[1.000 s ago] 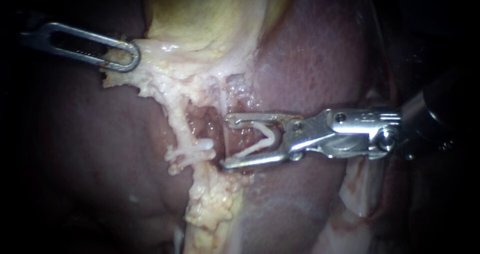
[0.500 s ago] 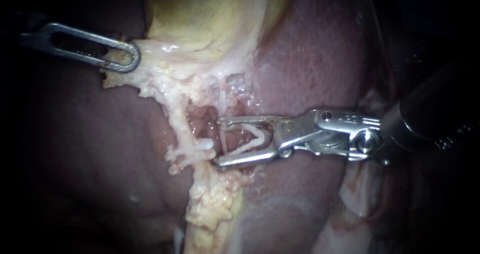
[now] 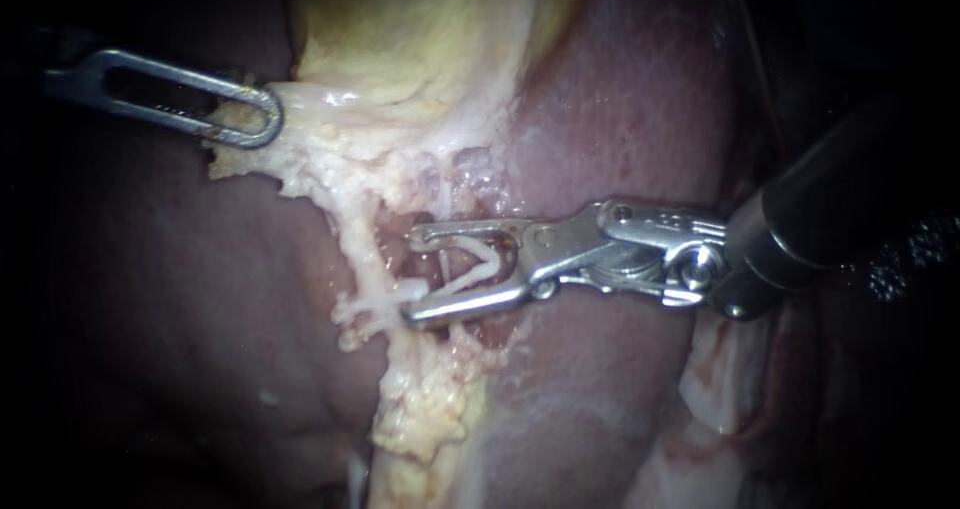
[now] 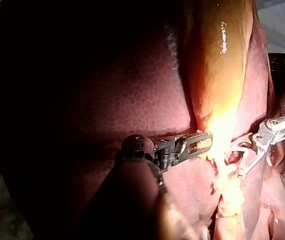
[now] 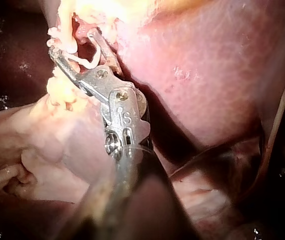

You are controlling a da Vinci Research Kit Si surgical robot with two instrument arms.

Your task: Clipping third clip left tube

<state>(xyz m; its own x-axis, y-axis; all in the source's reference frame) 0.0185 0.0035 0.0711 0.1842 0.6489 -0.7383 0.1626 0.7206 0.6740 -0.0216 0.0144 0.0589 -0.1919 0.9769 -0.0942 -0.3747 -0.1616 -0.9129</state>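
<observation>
Left instrument (image 3: pixel 266 119), entering at upper left, has its slotted jaws closed on the pale tissue (image 3: pixel 320 164) at the lower edge of the gallbladder (image 3: pixel 420 29), with the liver (image 3: pixel 620 119) lying around and beneath. Right instrument (image 3: pixel 410 275) lies level across the liver, its jaws standing wide apart yet both bearing on a white V-shaped clip (image 3: pixel 470 276) held between them. A thin tube (image 3: pixel 441 261) passes between these jaws ahead of the clip's bend, and the jaw tips sit just beside two white clips (image 3: pixel 385 301) on the pale strand.
</observation>
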